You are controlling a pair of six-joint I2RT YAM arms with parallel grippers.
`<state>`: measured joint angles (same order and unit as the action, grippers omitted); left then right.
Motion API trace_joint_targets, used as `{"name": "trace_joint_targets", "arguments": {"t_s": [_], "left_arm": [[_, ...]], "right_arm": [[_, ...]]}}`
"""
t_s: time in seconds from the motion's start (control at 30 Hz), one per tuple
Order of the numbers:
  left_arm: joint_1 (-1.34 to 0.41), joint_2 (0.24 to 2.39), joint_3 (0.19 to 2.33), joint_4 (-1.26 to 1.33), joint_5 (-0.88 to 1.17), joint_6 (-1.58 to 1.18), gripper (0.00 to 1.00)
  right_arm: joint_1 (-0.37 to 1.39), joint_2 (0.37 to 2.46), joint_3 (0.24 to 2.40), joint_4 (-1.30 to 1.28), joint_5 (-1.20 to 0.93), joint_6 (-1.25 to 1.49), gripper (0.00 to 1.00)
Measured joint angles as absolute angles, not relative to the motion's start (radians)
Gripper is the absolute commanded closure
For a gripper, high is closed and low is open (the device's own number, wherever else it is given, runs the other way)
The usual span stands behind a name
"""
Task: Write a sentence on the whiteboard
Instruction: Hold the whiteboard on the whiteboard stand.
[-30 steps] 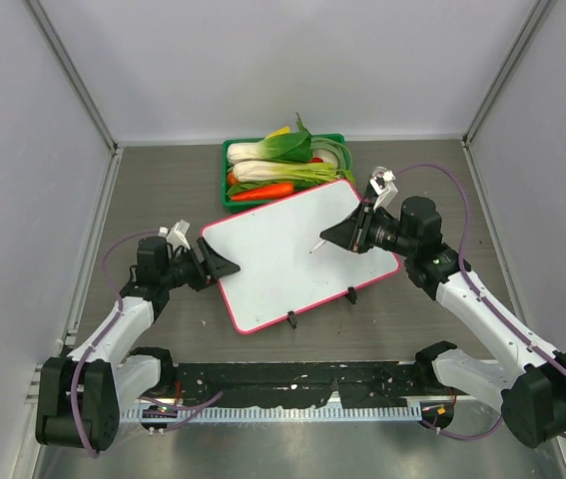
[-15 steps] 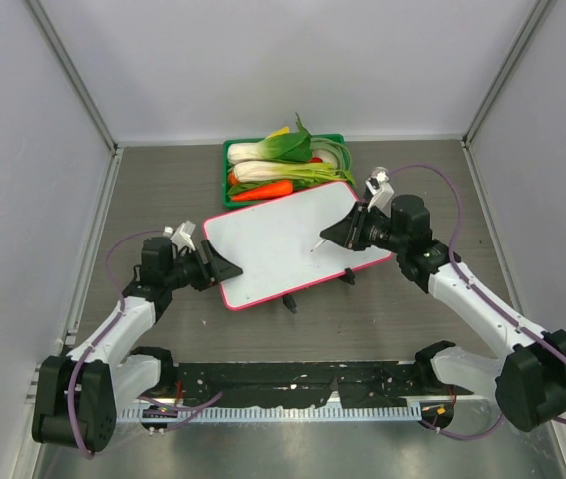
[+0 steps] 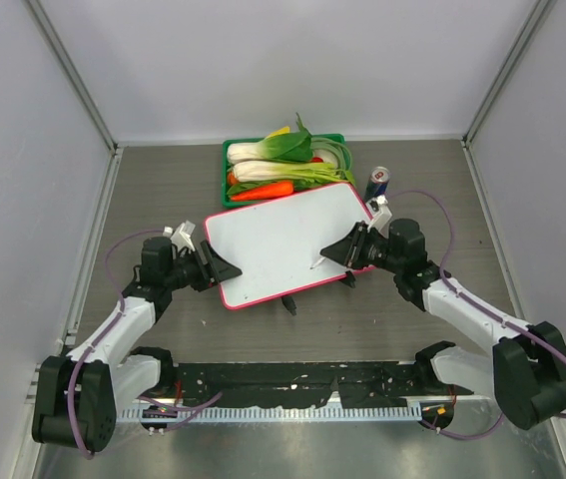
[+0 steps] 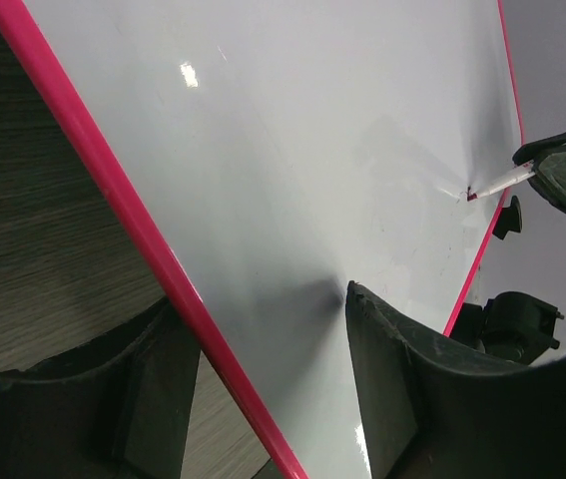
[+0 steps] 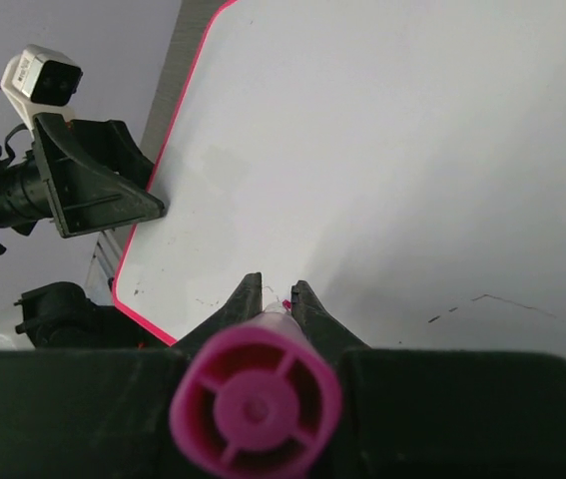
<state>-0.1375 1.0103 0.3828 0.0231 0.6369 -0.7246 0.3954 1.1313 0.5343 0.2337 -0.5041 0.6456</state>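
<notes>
Grey worktop (image 3: 153, 200). The whiteboard (image 3: 268, 239) sits mid-worktop between my two arms. Its far edge is just beside the green tray (image 3: 227, 152) of vegetables, and there are black clips (image 3: 288, 302) on its near edge. My left tool (image 3: 225, 267) is at the board's left edge, jaws apart astride the pink frame; can't tell if they touch it. My right tool (image 3: 336, 251) is over the board's right part, clamped on a magenta marker (image 3: 317, 260) with its tip touching the white surface. A small blue can (image 3: 378, 184) stands near the board's far right corner.

The whiteboard (image 3: 273, 239) is glossy white with a pink-red frame. The far tray (image 3: 228, 152) is green, the marker (image 5: 256, 404) magenta, the table (image 3: 163, 190) grey-brown wood grain.
</notes>
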Motion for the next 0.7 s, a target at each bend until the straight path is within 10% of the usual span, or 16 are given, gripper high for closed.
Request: {"name": "trace_joint_targets", "arguments": {"t_s": [0.7], "left_arm": [[-0.155,0.970,0.383,-0.006,0.628,-0.725,0.37]], "right_arm": [[0.395,1.076,0.180,0.715,-0.496,0.979,0.99]]}}
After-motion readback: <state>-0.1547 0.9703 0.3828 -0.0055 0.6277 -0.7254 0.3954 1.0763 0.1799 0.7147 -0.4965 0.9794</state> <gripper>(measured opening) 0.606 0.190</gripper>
